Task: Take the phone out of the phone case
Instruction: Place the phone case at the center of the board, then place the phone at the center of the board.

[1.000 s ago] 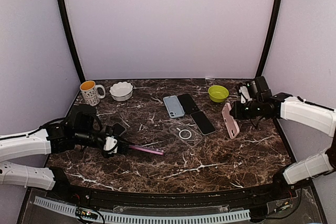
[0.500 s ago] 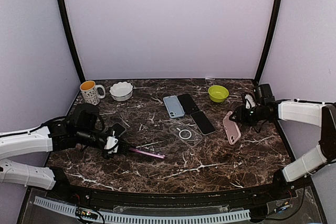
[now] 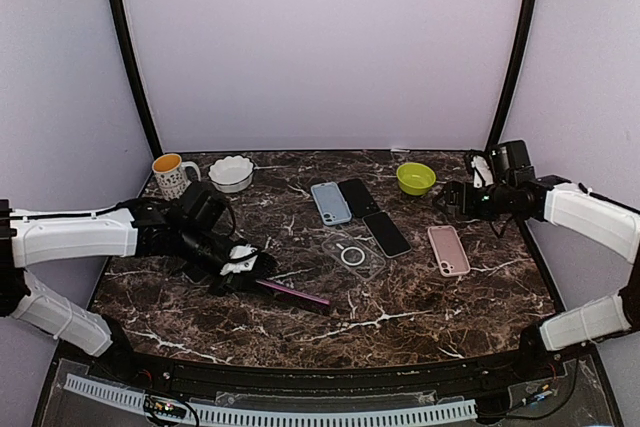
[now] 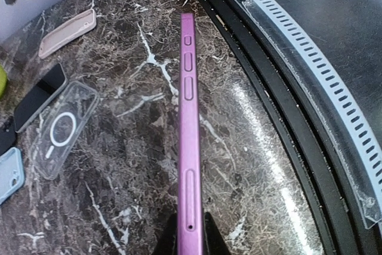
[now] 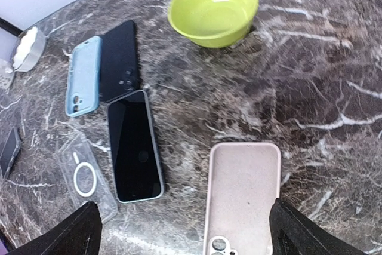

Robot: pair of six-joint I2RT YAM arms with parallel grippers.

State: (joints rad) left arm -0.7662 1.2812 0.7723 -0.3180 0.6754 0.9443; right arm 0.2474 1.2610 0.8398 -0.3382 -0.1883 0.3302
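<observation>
Top view: left end effector point(image 3: 245, 267) was clenched on a slim purple phone point(image 3: 295, 294), lower centre. Right end effector point(image 3: 447, 197) stood wide, empty. The pink case point(image 3: 449, 250) lay flat on the marbled worktop point(image 3: 400, 322).
Left wrist: phone point(image 4: 188, 106) edge-on, glossy.
Right wrist: case point(image 5: 242, 189) matte, round-cornered.

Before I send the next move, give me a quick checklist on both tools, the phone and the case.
1. Left tool shut on the purple phone, pinching it edge-up: ok.
2. Purple phone bare, side buttons exposed, no case around it: ok.
3. Right tool open and holding nothing: ok.
4. Pink case lying flat on the table, apart from the right tool: ok.
5. Pink case empty: ok, it lies open side up.
</observation>
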